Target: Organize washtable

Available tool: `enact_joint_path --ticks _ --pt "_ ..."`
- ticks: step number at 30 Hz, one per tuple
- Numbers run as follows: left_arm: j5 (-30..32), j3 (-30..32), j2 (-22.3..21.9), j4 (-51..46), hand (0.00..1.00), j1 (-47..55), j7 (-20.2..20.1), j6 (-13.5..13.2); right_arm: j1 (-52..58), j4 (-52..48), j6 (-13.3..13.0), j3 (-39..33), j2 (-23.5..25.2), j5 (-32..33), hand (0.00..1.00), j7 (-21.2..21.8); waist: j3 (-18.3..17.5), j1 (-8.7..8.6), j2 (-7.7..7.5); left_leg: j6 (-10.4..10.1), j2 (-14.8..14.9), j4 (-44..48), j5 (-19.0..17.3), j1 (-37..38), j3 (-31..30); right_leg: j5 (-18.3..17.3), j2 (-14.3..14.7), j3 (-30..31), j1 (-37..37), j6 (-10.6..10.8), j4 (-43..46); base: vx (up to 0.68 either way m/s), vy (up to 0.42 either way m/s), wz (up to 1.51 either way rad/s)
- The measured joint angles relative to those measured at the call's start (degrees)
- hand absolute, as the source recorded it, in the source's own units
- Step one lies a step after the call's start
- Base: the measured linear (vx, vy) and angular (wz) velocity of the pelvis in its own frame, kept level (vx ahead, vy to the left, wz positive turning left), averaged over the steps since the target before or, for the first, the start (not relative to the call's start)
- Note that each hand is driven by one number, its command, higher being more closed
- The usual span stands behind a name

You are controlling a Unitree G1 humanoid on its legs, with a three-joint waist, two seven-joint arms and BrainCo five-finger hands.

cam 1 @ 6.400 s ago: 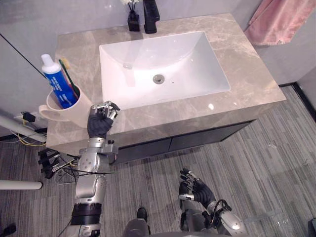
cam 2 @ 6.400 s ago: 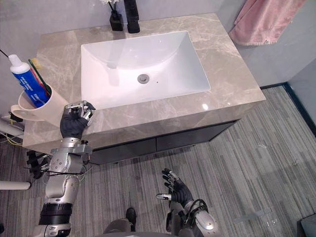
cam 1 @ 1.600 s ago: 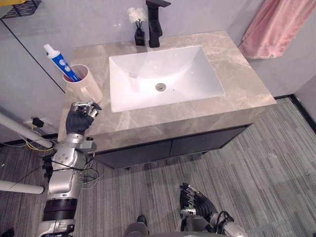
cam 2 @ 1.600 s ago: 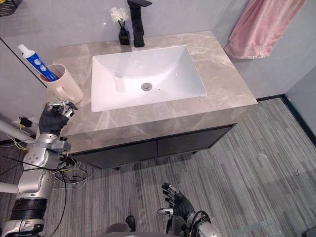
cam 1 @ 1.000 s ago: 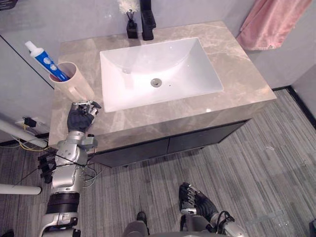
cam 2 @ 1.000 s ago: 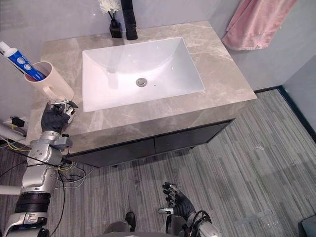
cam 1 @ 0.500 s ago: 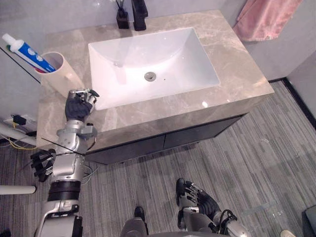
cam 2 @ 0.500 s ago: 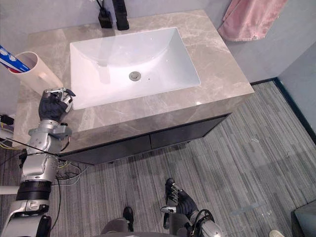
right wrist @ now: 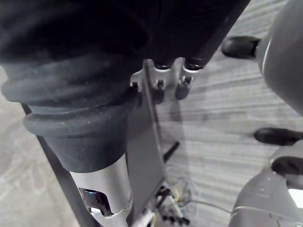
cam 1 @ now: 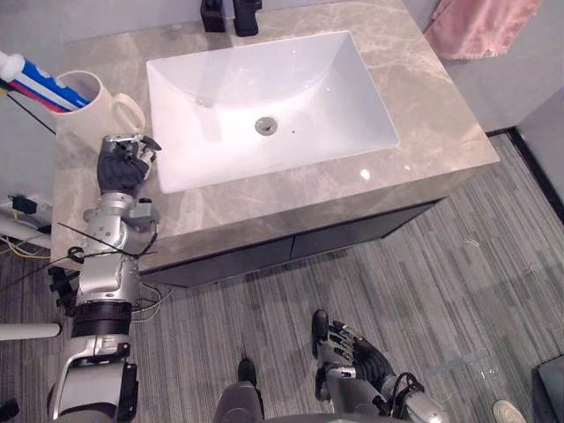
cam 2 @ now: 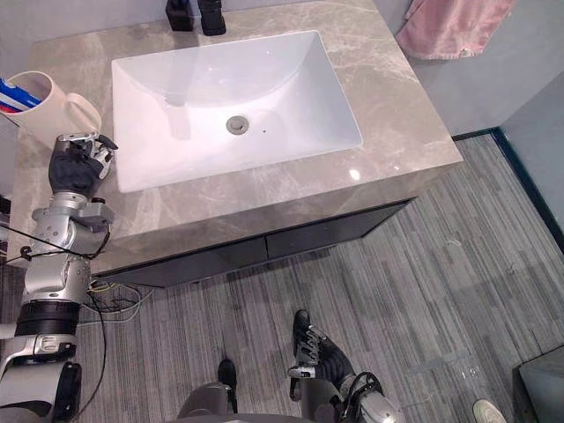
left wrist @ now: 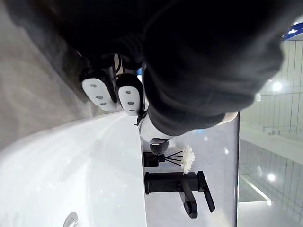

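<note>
A cream cup (cam 1: 84, 110) with a blue-and-white toothpaste tube (cam 1: 35, 81) in it stands at the left end of the marble countertop (cam 1: 423, 115). Its handle (cam 1: 132, 111) points toward the white sink (cam 1: 264, 97). My left hand (cam 1: 122, 166) is against the front of the cup, touching it, its fingers curled on nothing. Low by the floor hangs my right hand (cam 1: 352, 357), open and holding nothing.
A black faucet (cam 1: 245, 13) and a small black reed bottle (cam 1: 211, 13) stand behind the sink; the left wrist view shows the faucet (left wrist: 175, 184) too. A pink towel (cam 1: 480, 22) hangs at the far right. Grey plank floor lies in front of the dark cabinet.
The camera has tilted, so the whole scene has shifted. My left hand stays curled in front of the cup. The right hand stays low.
</note>
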Motion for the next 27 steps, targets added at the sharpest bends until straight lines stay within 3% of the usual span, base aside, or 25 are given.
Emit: enact_joint_path --ticks 13,18,27 --pt "-0.04 -2.30 3.82 4.59 1.00 -8.59 0.36 -0.30 0.03 -0.96 -0.21 -0.01 -0.03 0.11 0.00 -0.08 2.17 -0.21 -0.32 -0.11 0.20 2.67 -1.08 -3.08 0.17 0.82 0.21 0.62 -2.12 -0.24 0.21 0.00 0.068 -0.02" --pt "-0.07 -3.27 5.71 7.04 1.00 -12.04 0.64 -0.37 0.04 -1.43 -0.55 0.16 -0.04 0.27 0.00 -0.10 3.01 -1.50 -0.61 0.17 0.26 4.75 -1.93 -4.52 0.16 1.19 0.16 0.85 -2.67 -0.12 0.22 -0.01 0.079 -0.02" --pt "-0.13 -4.08 7.04 8.63 1.00 -15.21 1.48 -0.48 0.07 -1.42 -1.25 0.30 -0.05 0.27 0.00 -0.20 4.32 -1.52 -0.65 0.35 0.28 7.74 -3.00 -6.66 0.60 1.56 0.05 1.49 -3.80 -0.01 0.01 -0.03 0.071 -0.03"
